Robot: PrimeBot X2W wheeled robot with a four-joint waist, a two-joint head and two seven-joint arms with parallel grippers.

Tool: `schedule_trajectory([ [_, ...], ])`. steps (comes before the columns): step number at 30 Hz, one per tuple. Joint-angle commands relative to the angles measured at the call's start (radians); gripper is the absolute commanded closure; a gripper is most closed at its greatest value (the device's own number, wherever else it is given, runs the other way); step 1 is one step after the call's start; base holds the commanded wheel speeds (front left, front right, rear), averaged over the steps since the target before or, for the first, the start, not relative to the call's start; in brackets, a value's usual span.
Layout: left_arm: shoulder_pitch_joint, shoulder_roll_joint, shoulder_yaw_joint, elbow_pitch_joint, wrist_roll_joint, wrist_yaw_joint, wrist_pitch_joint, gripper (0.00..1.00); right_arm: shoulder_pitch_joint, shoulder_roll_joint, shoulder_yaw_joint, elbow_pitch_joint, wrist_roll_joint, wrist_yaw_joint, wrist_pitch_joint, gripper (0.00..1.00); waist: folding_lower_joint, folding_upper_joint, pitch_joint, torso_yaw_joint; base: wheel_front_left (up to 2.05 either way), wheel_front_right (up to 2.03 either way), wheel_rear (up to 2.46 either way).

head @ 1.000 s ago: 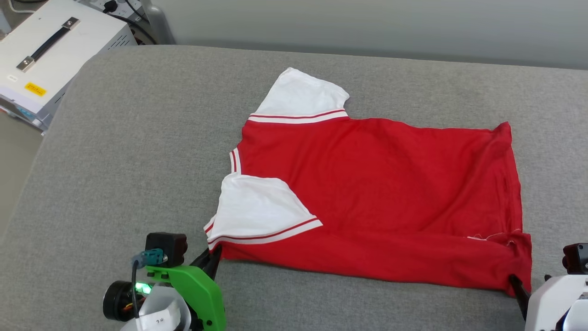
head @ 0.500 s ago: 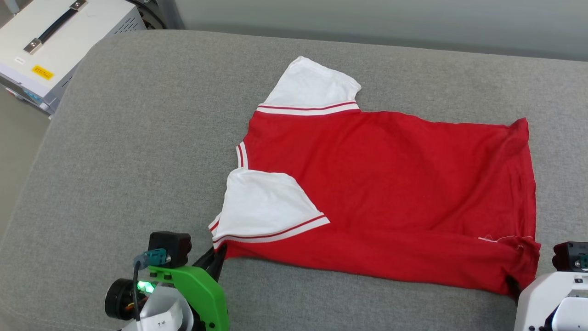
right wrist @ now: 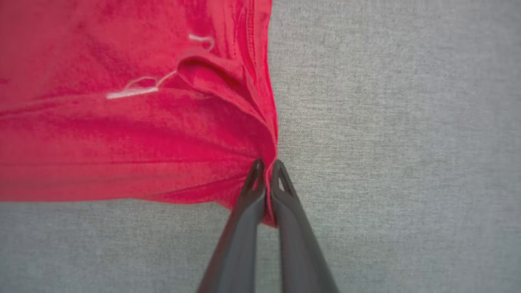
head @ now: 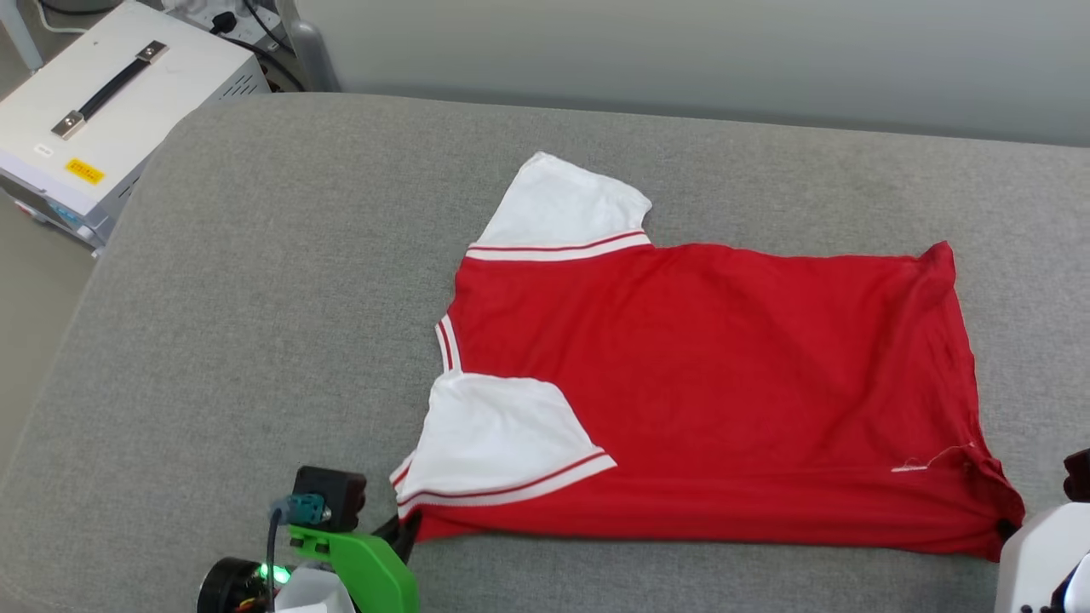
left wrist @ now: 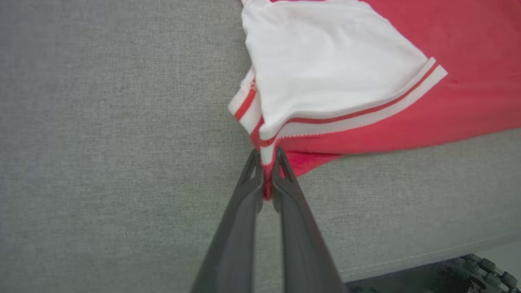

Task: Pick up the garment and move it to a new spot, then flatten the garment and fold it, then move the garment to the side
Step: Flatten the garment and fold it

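Across the middle of the head view, the shirt (head: 707, 375) lies spread on a grey cushion (head: 255, 340), with the collar end toward the left of the frame and the hem toward the right. Its far sleeve (head: 562, 204) points to the top of the frame. Its near sleeve (head: 498, 434) is folded in over the red body at lower centre-left. A white box (head: 111, 111) sits off the cushion at the upper left.

The left gripper (left wrist: 266, 162) is closed to a sliver, pinching striped trim and red cloth between its fingertips just below the near sleeve. The right gripper (right wrist: 266, 167) is closed as tightly on the hem corner, where the cloth bunches into creases beside a loose white thread (right wrist: 134, 89). In the head view the two pinches sit at the lower left and lower right ends of the shirt's near edge, so the shirt stretches up the frame from both grippers.

This looks like the fold step, or a smoothing pull just ahead of it. To do it well, both grippers should move together at equal height, with the edge taut between them. They should carry it evenly toward the shirt's top edge so the sides line up. Uneven travel would skew the fold, and so thin a pinch may slip.
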Motion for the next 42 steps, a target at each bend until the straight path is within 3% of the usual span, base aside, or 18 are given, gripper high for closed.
schedule_trajectory([
  [1,0.025,0.012,-0.005,0.007,-0.004,-0.001,0.015,1.0,0.018,-0.019,-0.014,-0.013,0.0,-0.002,0.009,1.0,0.0,0.0115,-0.024,-0.006,0.0,0.0,0.0],
  [8,0.089,0.016,-0.03,0.002,-0.036,-0.002,0.046,1.0,0.099,-0.012,-0.052,-0.08,0.001,-0.002,0.094,1.0,0.0,0.0115,-0.063,-0.02,0.0,0.0,0.0],
  [15,0.099,-0.01,-0.044,0.047,-0.055,-0.024,0.03,1.0,0.129,0.024,-0.047,-0.072,0.004,-0.002,0.098,1.0,0.0,0.0115,-0.066,-0.03,0.0,0.0,0.0],
  [16,0.095,-0.013,-0.044,0.058,-0.049,-0.025,0.02,0.39,0.129,0.028,-0.045,-0.065,0.005,-0.002,0.096,1.0,0.0,0.0115,-0.067,-0.031,0.0,0.0,0.0],
  [17,0.092,-0.015,-0.044,0.068,-0.045,-0.026,0.012,0.0,0.129,0.03,-0.043,-0.059,0.004,-0.002,0.093,0.71,0.0,0.0115,-0.067,-0.032,0.0,0.0,0.0],
  [18,0.089,-0.019,-0.046,0.078,-0.043,-0.031,0.004,0.0,0.127,0.031,-0.04,-0.053,0.0,-0.002,0.086,0.0,0.0,0.0115,-0.069,-0.034,0.0,0.0,0.0],
  [26,0.058,-0.042,-0.018,0.106,-0.02,-0.048,-0.115,0.0,0.095,0.011,-0.008,-0.071,0.01,-0.002,-0.006,0.0,0.0,0.0115,-0.105,-0.043,0.0,0.0,0.0],
  [37,-0.004,-0.075,0.054,0.079,0.075,-0.072,-0.446,0.0,0.024,-0.001,0.038,-0.152,0.018,-0.002,-0.243,0.0,0.0,0.0115,-0.132,-0.051,0.0,0.0,0.0],
  [42,-0.013,-0.1,0.061,0.096,0.137,-0.074,-0.495,0.0,0.022,0.006,0.046,-0.141,-0.012,-0.002,-0.351,0.0,0.0,0.0115,-0.131,-0.056,0.0,0.0,0.0],
])
